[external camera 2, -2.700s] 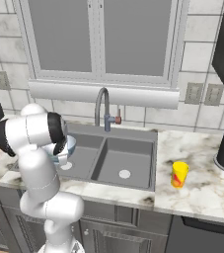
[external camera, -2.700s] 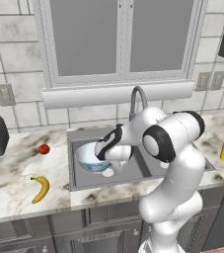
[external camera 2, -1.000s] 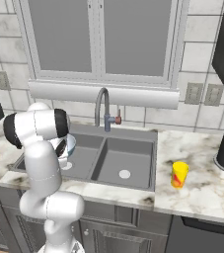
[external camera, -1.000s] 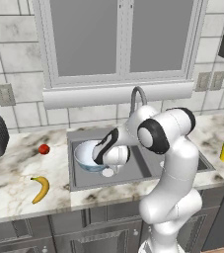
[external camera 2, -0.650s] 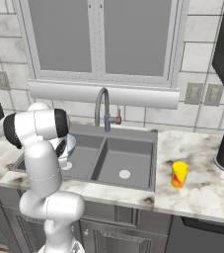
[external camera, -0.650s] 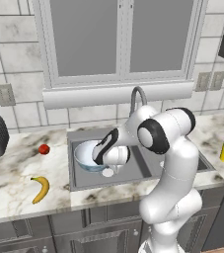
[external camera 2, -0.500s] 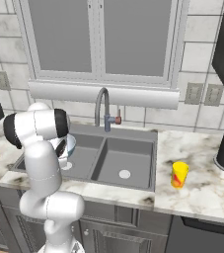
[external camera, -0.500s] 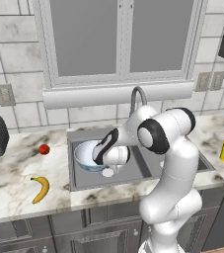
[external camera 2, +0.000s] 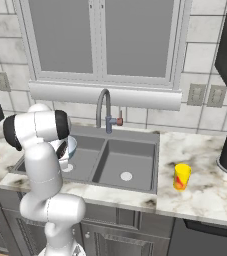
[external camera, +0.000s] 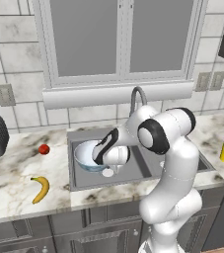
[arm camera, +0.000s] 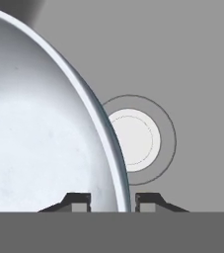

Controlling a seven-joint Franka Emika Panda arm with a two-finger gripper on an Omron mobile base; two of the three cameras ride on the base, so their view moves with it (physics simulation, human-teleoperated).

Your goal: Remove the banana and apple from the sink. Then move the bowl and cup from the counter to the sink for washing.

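Dark fingertips of the gripper (arm camera: 112, 201) straddle the bowl's (external camera: 90, 155) rim with slight gaps, apparently letting go inside the sink (external camera: 79, 184). Banana (external camera: 40, 188) and apple (external camera: 44, 148) lie on the counter (external camera: 7, 190); the cup (external camera 2: 181, 176) waits across the sink.

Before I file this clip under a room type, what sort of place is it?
A home kitchen, rendered: a double-basin sink with a curved faucet under a window, set in a marble counter above grey cabinets.

A kitchen: marble counter (external camera: 15, 185), double sink (external camera 2: 135, 155), faucet (external camera 2: 103, 111)
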